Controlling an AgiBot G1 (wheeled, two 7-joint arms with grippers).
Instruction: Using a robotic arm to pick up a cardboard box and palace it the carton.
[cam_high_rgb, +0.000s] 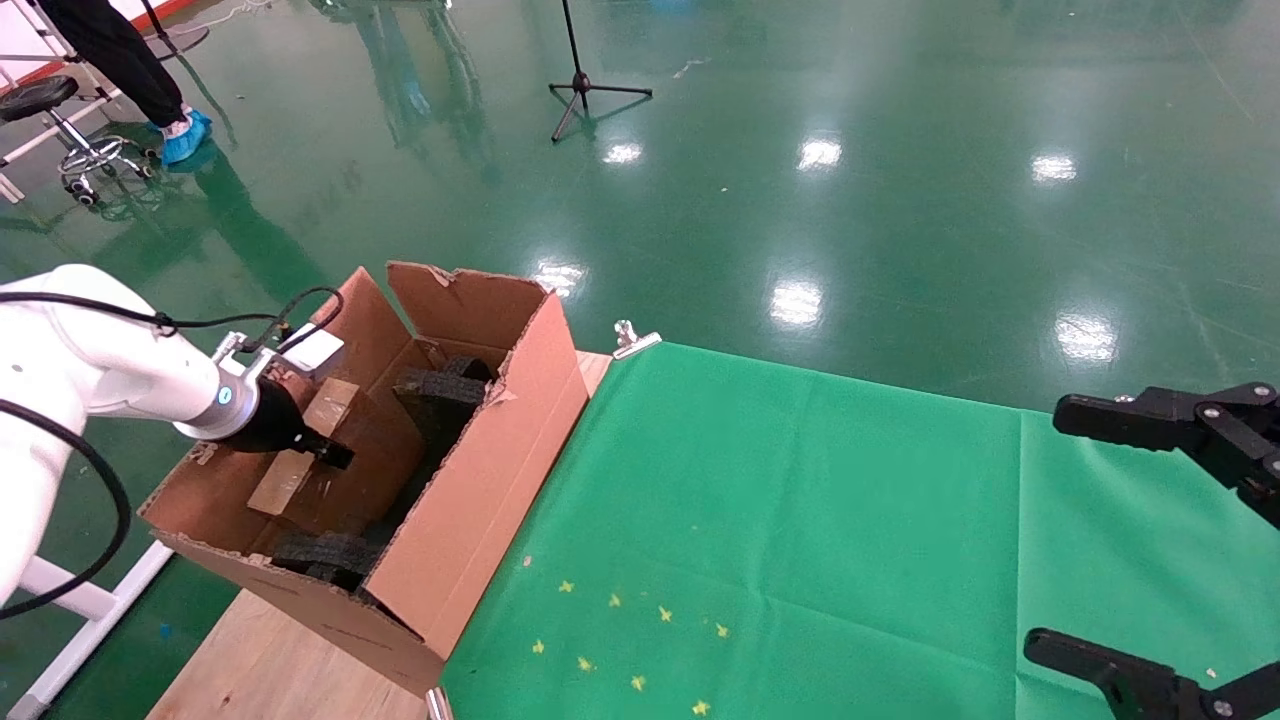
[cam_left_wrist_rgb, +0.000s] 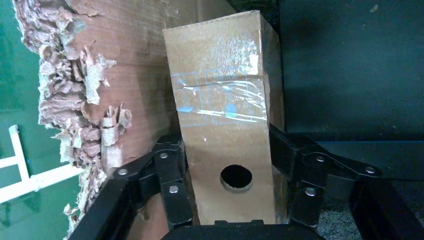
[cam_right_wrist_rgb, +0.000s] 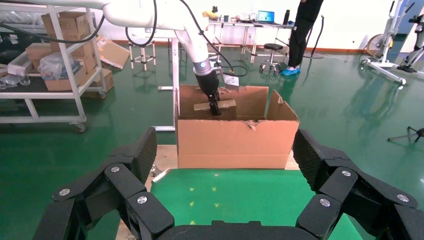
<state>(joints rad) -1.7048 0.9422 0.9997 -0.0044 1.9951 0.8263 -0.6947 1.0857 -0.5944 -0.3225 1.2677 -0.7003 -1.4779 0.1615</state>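
Cardboard box (cam_left_wrist_rgb: 227, 120) is already inside the carton (cam_high_rgb: 480, 500), beside its torn wall, with the left gripper (cam_left_wrist_rgb: 235, 170) clamped on both its sides. What remains, I judge, is release. Right gripper (cam_right_wrist_rgb: 220, 195) waits wide open, well apart from the carton.

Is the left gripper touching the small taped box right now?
Touching. In the left wrist view the left gripper has a finger pressed against each side of the box, no gap showing.
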